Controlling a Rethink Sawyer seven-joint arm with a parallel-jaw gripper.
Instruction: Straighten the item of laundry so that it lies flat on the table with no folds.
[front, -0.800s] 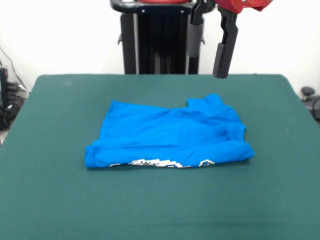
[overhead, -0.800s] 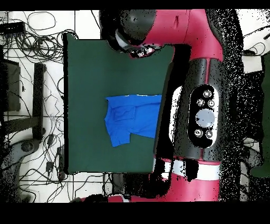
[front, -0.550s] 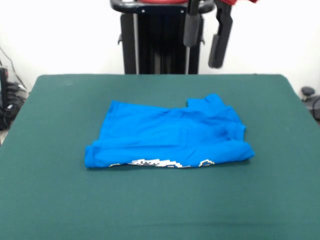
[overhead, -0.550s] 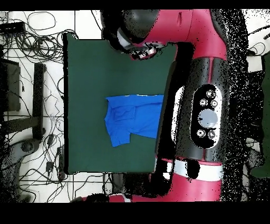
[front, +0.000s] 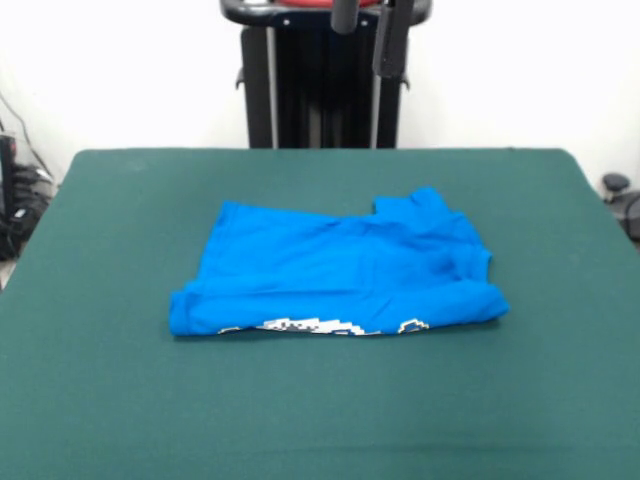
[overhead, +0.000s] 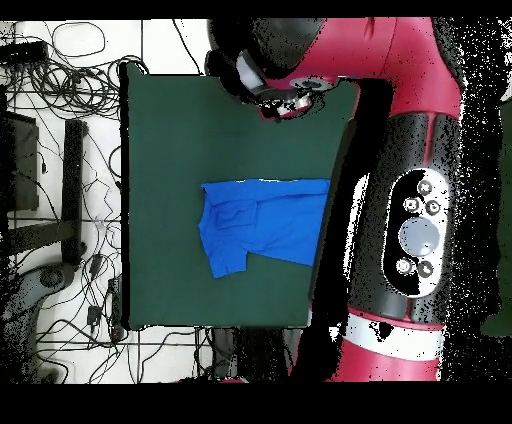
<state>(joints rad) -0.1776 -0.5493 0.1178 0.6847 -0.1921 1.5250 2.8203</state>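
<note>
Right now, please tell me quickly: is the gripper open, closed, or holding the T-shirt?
Gripper: open, holding nothing, raised at the top edge of the front view, well clear of the blue T-shirt.

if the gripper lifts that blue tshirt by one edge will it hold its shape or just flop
Probably flop: the T-shirt is thin cloth, folded over itself with soft creases. Lifted layers would likely hang and unfold. Pushed, it may bunch rather than slide on the felt-like table.

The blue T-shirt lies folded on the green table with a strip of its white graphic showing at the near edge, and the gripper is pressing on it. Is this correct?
Not quite. In the front view the gripper is raised at the top edge, clear of the blue T-shirt. The rest holds: the shirt lies folded on the green table, the graphic strip at its near edge.
</note>
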